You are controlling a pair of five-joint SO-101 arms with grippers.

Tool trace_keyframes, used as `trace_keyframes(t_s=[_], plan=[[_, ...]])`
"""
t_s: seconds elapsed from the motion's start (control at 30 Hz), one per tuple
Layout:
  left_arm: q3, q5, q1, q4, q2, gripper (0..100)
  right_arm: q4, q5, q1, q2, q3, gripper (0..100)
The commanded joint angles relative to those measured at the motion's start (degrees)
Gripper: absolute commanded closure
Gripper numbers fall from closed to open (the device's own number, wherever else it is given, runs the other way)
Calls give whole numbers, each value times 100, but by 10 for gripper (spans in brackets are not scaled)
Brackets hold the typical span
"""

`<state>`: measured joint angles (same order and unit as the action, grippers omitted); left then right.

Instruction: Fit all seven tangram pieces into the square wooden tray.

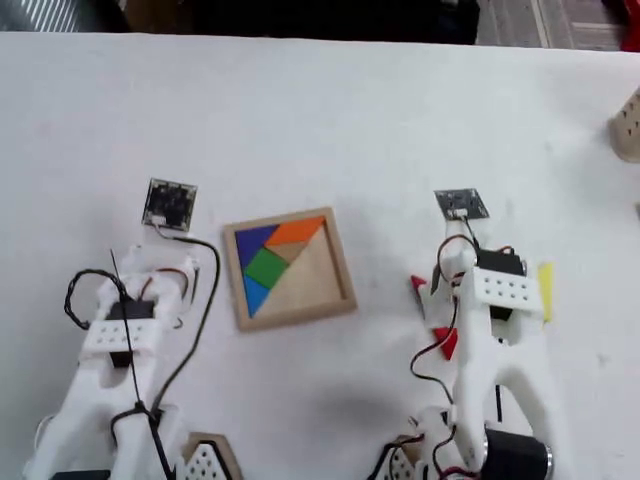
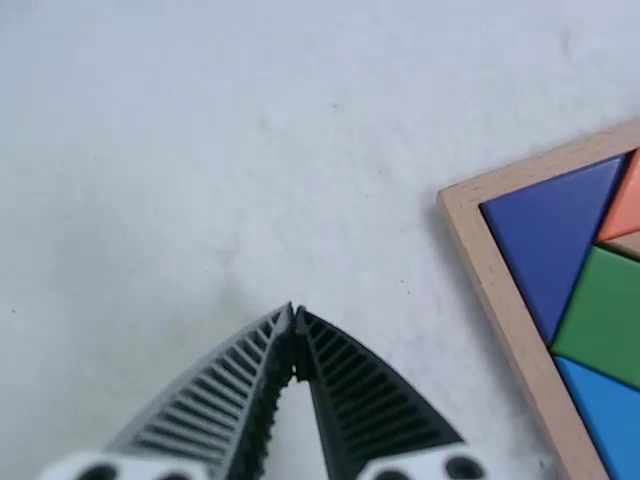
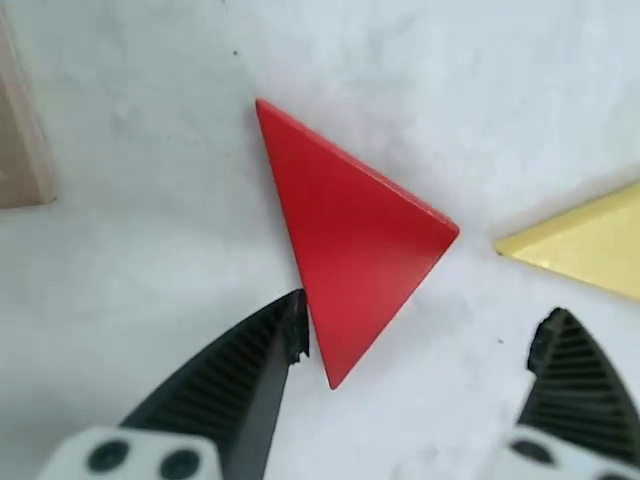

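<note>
Your right gripper (image 3: pixel 420 340) is spread wide over the table (image 3: pixel 150 250). The red triangle (image 3: pixel 350 240) lies flat, partly between its fingers, with one fingertip just beside its edge. The yellow piece (image 3: pixel 590 245) is near it. Your left gripper (image 2: pixel 295 330) is pressed together, pinching nothing, near the tray (image 2: pixel 490 280). In the tray: blue triangle (image 2: pixel 545 240), green piece (image 2: pixel 605 315), orange piece (image 2: pixel 625 200).

The white table (image 1: pixel 330 110) carries the square wooden tray (image 1: pixel 300 313) near its middle, while a red triangle (image 3: pixel 350 240) and a yellow piece (image 3: pixel 590 245) lie close together, not touching.
</note>
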<state>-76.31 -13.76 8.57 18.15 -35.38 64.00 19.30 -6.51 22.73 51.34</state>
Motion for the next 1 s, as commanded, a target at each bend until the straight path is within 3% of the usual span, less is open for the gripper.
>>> trace_keyframes(t_s=[0.0,0.23,0.97], plan=[[97,-53,-40,-114,-136,976,-207,132,22,-444,-299,682],[97,-53,-48,-114,-136,976,-180,536,-31,-1534,-888,683],[97,-53,-57,-123,-136,976,-31,501,-119,-1569,-1521,683]])
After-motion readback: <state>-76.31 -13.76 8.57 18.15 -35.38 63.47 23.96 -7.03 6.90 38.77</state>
